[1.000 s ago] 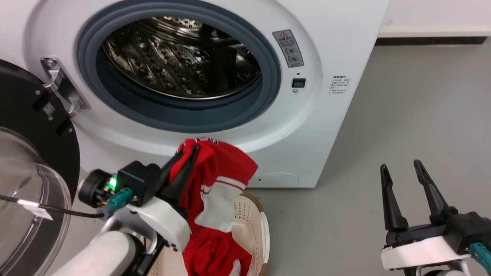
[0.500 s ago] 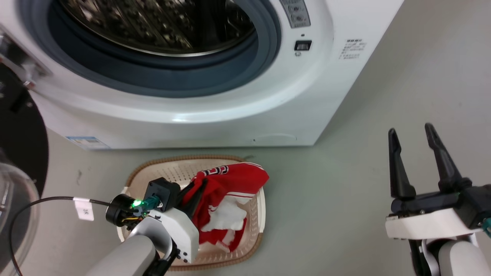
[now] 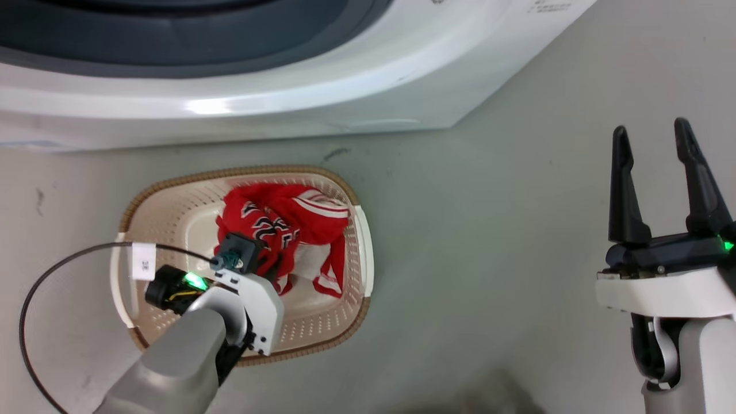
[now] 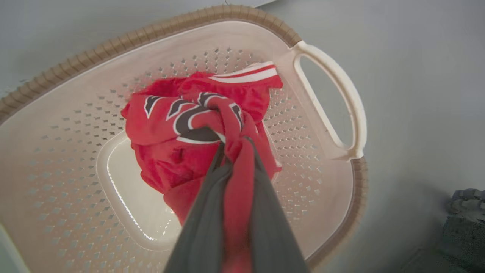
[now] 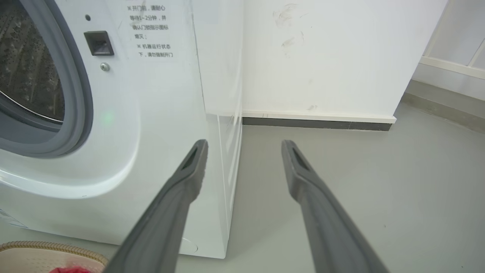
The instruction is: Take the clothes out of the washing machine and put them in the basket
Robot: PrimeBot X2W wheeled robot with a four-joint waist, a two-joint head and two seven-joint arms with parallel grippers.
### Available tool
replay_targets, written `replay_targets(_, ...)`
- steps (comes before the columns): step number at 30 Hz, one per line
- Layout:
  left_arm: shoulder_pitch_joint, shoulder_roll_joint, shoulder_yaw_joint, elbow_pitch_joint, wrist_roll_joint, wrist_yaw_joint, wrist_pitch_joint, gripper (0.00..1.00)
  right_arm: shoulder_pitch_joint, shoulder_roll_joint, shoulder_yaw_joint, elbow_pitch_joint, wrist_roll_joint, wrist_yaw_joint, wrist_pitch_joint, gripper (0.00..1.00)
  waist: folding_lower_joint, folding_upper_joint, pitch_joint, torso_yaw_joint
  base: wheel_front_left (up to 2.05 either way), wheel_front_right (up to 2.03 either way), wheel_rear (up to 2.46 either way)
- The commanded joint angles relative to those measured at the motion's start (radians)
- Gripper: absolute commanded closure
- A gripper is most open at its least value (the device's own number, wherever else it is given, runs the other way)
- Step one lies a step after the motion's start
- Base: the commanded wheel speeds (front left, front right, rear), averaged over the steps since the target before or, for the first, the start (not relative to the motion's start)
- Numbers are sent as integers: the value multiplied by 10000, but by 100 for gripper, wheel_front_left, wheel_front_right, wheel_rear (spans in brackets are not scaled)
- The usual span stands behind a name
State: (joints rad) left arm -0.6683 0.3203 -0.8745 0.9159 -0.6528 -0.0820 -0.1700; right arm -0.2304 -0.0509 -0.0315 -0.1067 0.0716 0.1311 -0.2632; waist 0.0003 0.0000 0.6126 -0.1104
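Left gripper (image 4: 232,146) fingers clench the red lettered garment (image 4: 166,151), held low in the basket (image 4: 125,36) for release. Right gripper (image 3: 651,126), at the basket's three o'clock, hangs spread and empty.

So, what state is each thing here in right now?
red clothes, crumpled, lying in the basket
basket, upright on the floor
washing machine, porthole uncovered
left gripper, jaws shut on the red clothes
right gripper, jaws open, empty
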Motion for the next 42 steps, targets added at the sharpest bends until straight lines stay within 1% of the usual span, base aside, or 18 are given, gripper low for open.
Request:
replay_targets(1, -203, -28, -48, 190, 85, -62, 47, 100, -183, 13, -14, -62, 52, -7, -23, 0, -3, 0, 514, -201, 0, 0, 0)
replay_targets(6, -908, -404, -408, 1920, 268, -217, 487, 100, -483, 13, -11, -183, 104, -7, -23, 0, -3, 0, 1133, -219, 0, 0, 0)
replay_targets(10, -1252, -638, -571, 2833, 329, -288, 658, 100, -662, 12, 1, -235, 154, -7, -22, 0, -3, 0, 1449, -255, 0, 0, 0)
replay_targets(15, -1537, -755, -676, 3306, 360, -325, 564, 100, -822, 12, -48, -301, 163, -7, -22, 0, -3, 0, 1716, -274, 0, 0, 0)
replay_targets(20, -1657, -886, -769, 3496, 341, -389, 529, 100, -877, 12, -46, -250, 128, -7, -22, 0, -3, 0, 1756, -267, 0, 0, 0)
replay_targets(21, -1650, -911, -794, 3523, 335, -397, 548, 98, -875, 12, -38, -219, 113, -7, -22, 0, -3, 0, 1710, -257, 0, 0, 0)
replay_targets(22, -1638, -924, -853, 3551, 393, -380, 570, 55, -862, 12, -22, -200, 104, -7, -22, 0, -3, 0, 1645, -246, 0, 0, 0)
replay_targets(23, -1610, -930, -905, 3572, 431, -380, 533, 0, -836, 12, -5, -178, 93, -7, -23, 0, -3, 0, 1567, -232, 0, 0, 0)
replay_targets(27, -1356, -960, -890, 3636, 306, -390, 309, 0, -662, 12, 61, -71, 112, -7, -22, 0, -3, 0, 1122, -147, 0, 0, 0)
replay_targets(35, -806, -1262, -573, 3536, -10, -230, -799, 0, -64, 12, 161, 236, -33, -7, -22, 0, -3, 0, -285, 133, 0, 0, 0)
replay_targets(38, -580, -1268, -328, 3177, -93, -35, -947, 0, 134, 10, 174, 325, -118, -7, -22, 0, -3, 0, -802, 271, 0, 0, 0)
replay_targets(42, -95, -1056, 210, 1924, 125, 312, -954, 0, 415, 10, 142, 398, -221, -7, -22, 0, -3, 0, -1360, 498, 0, 0, 0)
